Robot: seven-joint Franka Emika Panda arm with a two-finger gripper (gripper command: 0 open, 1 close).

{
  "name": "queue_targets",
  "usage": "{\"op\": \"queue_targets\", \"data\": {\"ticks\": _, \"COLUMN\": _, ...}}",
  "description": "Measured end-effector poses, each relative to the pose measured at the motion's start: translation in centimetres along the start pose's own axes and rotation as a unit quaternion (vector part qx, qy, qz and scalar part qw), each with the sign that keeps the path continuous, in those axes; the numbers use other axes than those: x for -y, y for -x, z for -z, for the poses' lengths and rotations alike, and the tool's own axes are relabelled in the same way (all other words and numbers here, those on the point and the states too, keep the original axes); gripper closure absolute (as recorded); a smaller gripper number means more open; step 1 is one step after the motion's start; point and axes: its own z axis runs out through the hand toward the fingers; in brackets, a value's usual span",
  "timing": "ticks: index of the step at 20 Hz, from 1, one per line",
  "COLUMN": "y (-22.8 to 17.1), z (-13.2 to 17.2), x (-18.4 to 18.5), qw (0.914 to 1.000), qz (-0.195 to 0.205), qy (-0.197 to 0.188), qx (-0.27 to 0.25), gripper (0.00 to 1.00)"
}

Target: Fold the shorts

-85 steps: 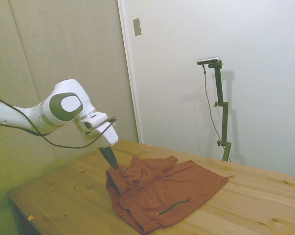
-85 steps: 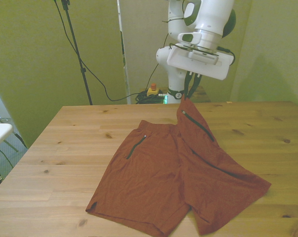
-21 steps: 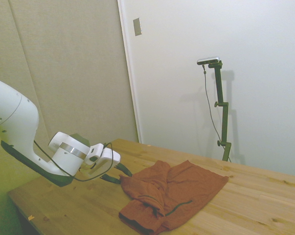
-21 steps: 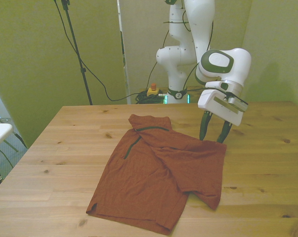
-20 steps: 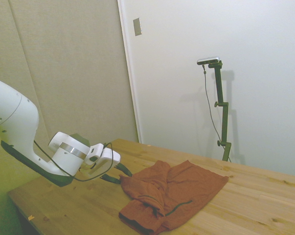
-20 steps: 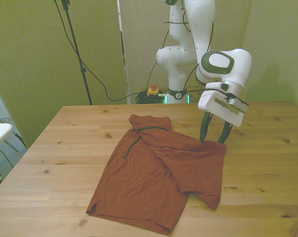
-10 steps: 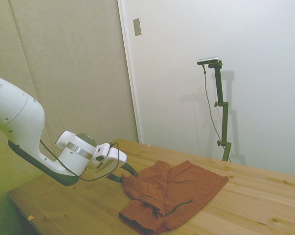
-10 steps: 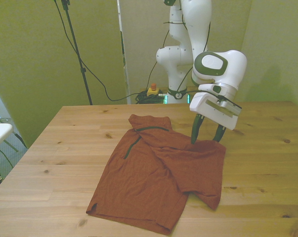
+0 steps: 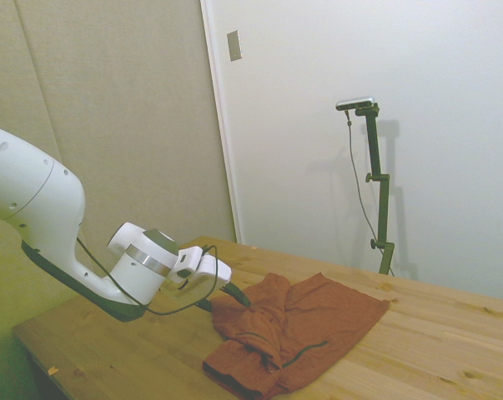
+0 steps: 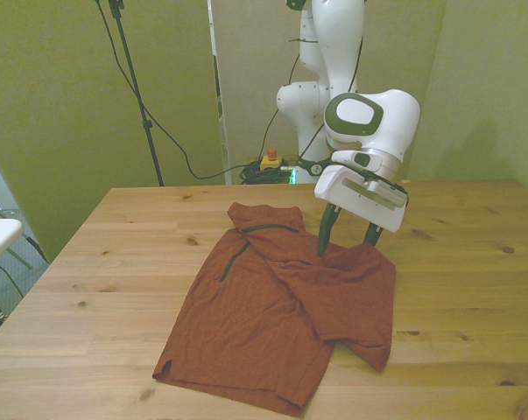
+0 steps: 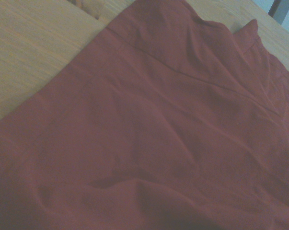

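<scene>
Hovering spread-fingered, the hand (image 10: 344, 244) hangs above the shorts' (image 10: 281, 311) folded edge.

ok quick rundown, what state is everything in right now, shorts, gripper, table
shorts: lying on the table, one side folded over the other, rumpled, not held
gripper: open, empty, fingers pointing down over the far edge of the folded flap
table: wooden, shorts lying across its middle
</scene>
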Motion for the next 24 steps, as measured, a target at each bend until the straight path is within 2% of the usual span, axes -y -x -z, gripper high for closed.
{"op": "queue_targets", "data": {"ticks": 24, "y": 1.7, "z": -0.2, "x": 0.5, "qw": 0.9998, "qz": 0.010, "qy": -0.011, "qx": 0.016, "gripper": 1.00}}
